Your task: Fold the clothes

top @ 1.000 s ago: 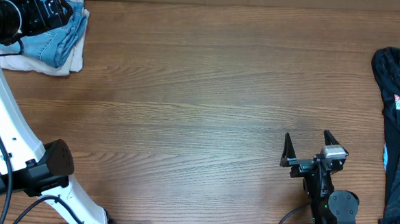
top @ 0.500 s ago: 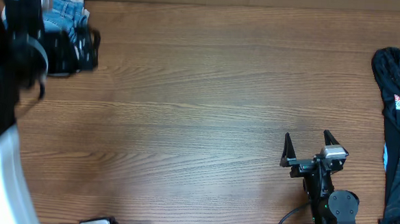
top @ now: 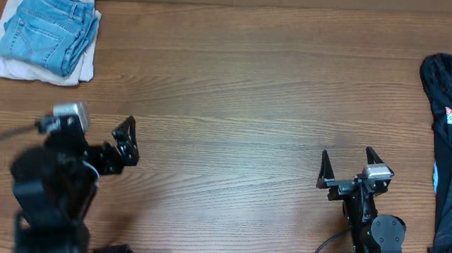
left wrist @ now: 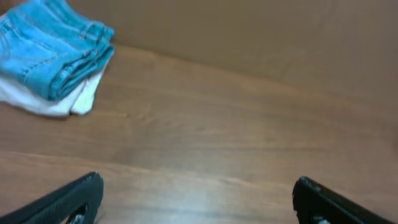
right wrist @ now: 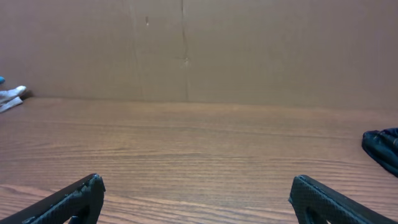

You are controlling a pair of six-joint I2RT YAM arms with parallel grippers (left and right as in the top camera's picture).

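Observation:
The light blue denim jeans (top: 49,28) lie folded in a small stack at the table's far left corner, on top of a cream-white folded garment (top: 3,62). They also show in the left wrist view (left wrist: 53,53), far off at the upper left. My left gripper (top: 105,138) is open and empty over bare wood at the left front, well apart from the jeans; its fingers (left wrist: 198,198) are spread wide. My right gripper (top: 347,158) is open and empty at the right front, with its fingers (right wrist: 196,194) over bare wood.
A black garment with red-and-white print (top: 451,115) lies along the table's right edge, and its edge shows in the right wrist view (right wrist: 382,146). The cream-white garment (left wrist: 43,102) sits under the jeans. A brown wall runs behind the table.
My left arm has drawn back from the jeans at the far left corner to the left front, leaving the folded jeans uncovered. The right arm has not moved.

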